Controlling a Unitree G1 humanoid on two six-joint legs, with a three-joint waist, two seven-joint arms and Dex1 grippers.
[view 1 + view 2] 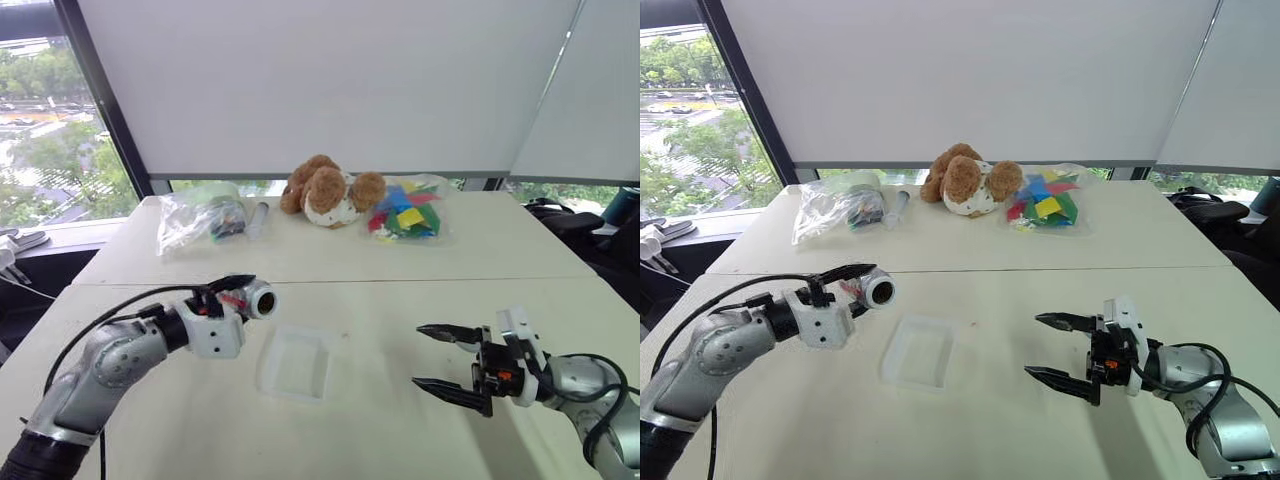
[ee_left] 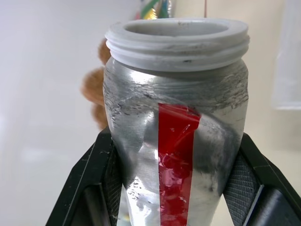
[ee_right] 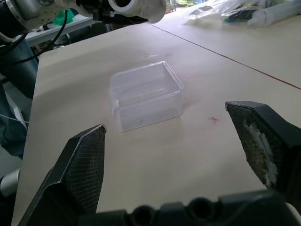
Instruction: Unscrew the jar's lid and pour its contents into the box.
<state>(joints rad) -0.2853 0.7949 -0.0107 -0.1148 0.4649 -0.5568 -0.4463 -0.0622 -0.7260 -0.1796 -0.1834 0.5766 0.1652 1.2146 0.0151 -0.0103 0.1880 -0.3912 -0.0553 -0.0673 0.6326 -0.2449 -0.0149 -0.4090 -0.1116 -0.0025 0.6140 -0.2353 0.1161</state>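
1. Left wrist view: my left gripper [image 2: 176, 188] is clamped on the jar [image 2: 176, 117], one black finger [image 2: 84, 183] pressed to each side of the silver body. The red stripe on the label faces the camera. The threaded grey neck is bare and the mouth is uncovered.
2. Left eye view: the jar [image 1: 258, 298] is held up off the table [image 1: 380, 420], lying roughly level in my left gripper [image 1: 240, 292], with its open mouth turned toward the box [image 1: 295, 364]. The jar sits up and to the left of the box, near it but not over it and not touching.
3. Right eye view: my right gripper [image 1: 1052, 350] is off the table to the right of the box [image 1: 918, 352], fingers spread wide apart and pointing toward it, with nothing between them. It is well apart from the jar.
4. Right wrist view: the box [image 3: 146, 94] lies between and beyond my two open right fingers [image 3: 82, 165], upright on the table. It is clear plastic; I cannot tell whether anything lies inside. A small red mark on the table [image 3: 214, 119] lies just beside it.
5. Contents: I cannot make them out inside the jar mouth.
6. Far side of the table: a brown plush toy [image 1: 325, 190], a bag of coloured pieces [image 1: 405, 212], a second clear bag [image 1: 200, 218] and a clear tube [image 1: 258, 218], all well apart from both grippers.
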